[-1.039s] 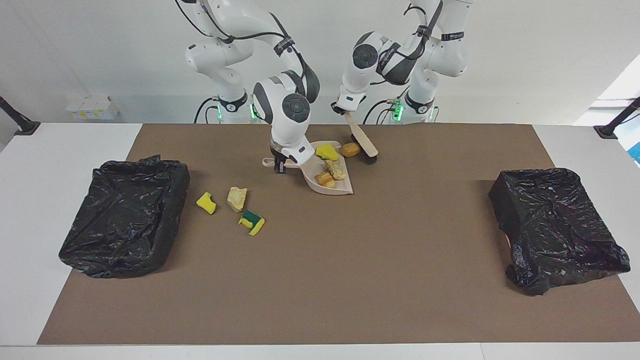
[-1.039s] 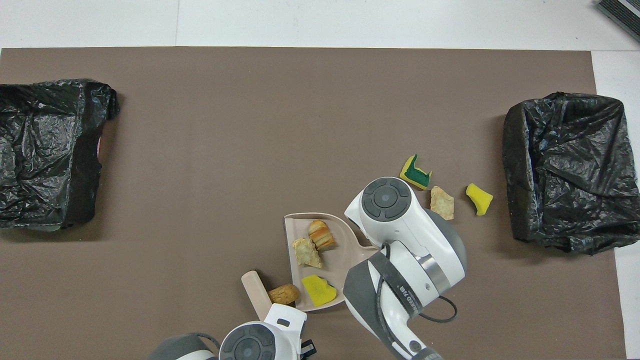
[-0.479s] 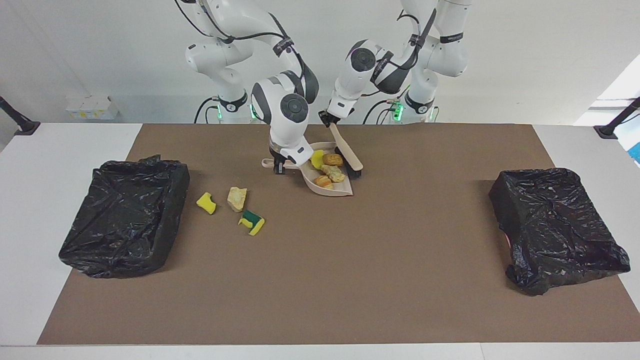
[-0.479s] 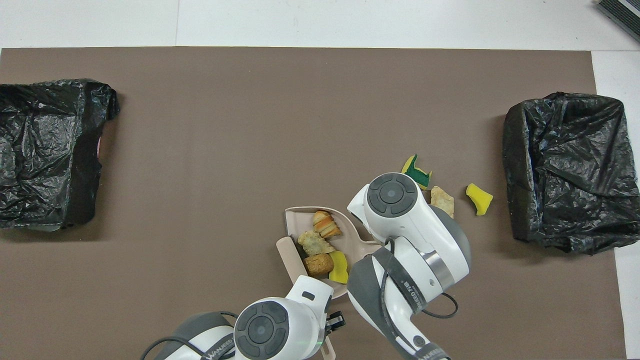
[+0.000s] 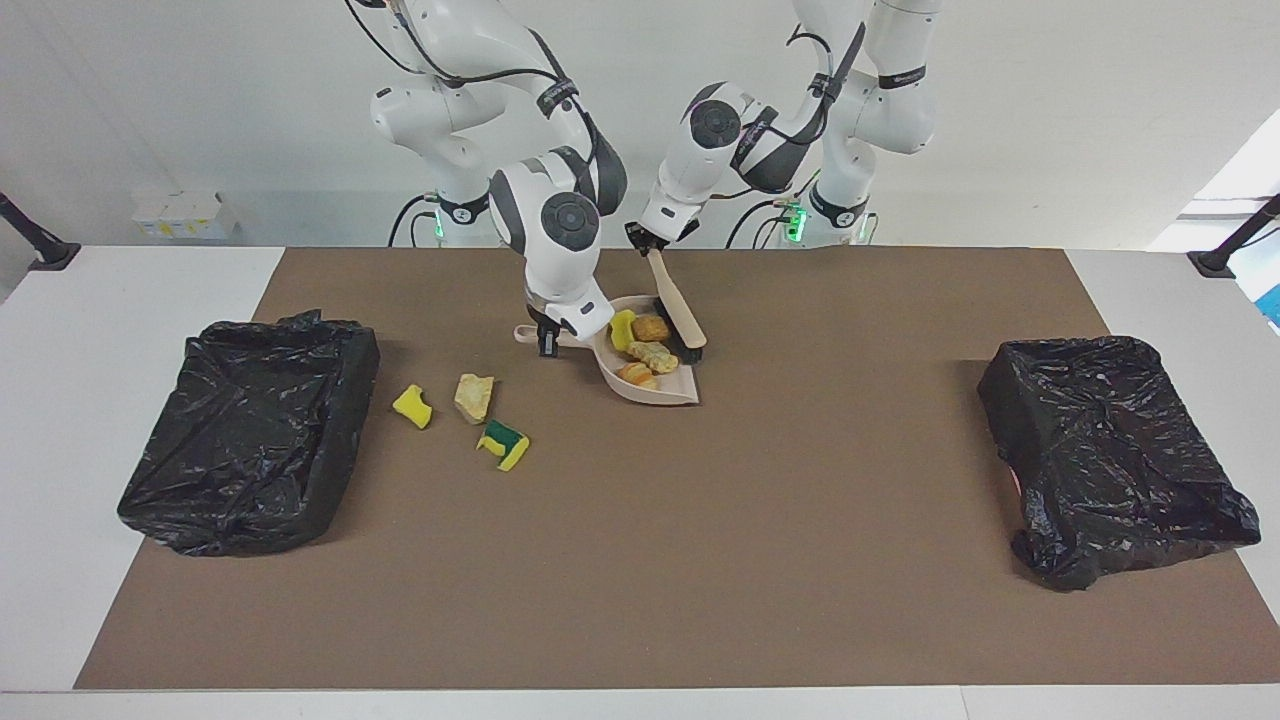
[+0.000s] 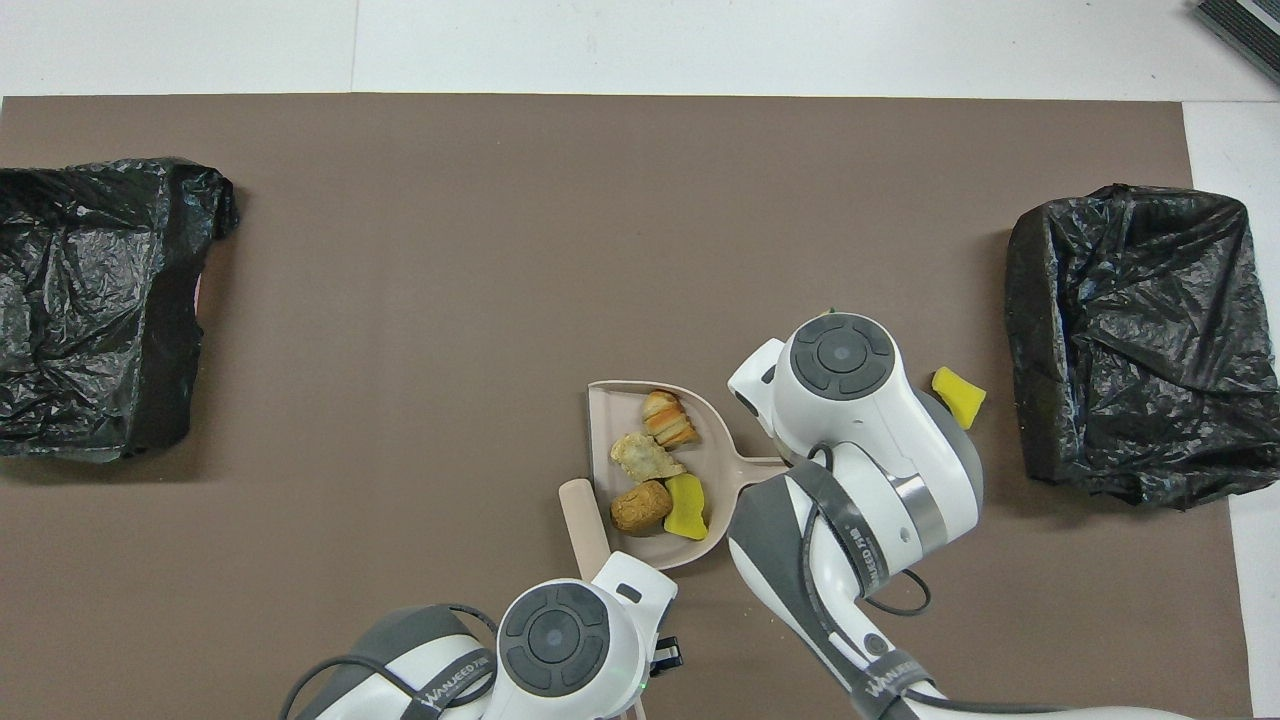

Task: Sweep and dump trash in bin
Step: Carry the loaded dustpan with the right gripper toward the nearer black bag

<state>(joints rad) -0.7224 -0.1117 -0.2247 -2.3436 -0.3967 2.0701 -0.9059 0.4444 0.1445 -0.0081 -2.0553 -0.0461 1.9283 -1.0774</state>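
Surface: brown mat [image 5: 760, 520] on a white table, with a white wall at the robots' end.
Bins: one black-lined bin [image 5: 250, 430] at the right arm's end of the table, another black-lined bin [image 5: 1110, 460] at the left arm's end.
Trash in pan: four scraps [image 5: 645, 352] lie in the beige dustpan [image 5: 660, 388], yellow sponge and tan bread-like foam, touching each other.
Trash on mat: three scraps [image 5: 470, 410] lie between the dustpan and the bin at the right arm's end, well apart from the pan.
Right gripper: right gripper [image 5: 548, 340] is closed on the dustpan handle and holds the pan low on the mat.
Left gripper: left gripper [image 5: 643, 240] is closed on the handle of the brush [image 5: 678, 315], with the bristles at the pan's open edge.
Handling: the scraps look light and soft, so I think they roll or bounce easily; better to push them with the bristles than to pinch them.
Where to hold: the pan by its handle, kept level, because the light pieces may slide out.
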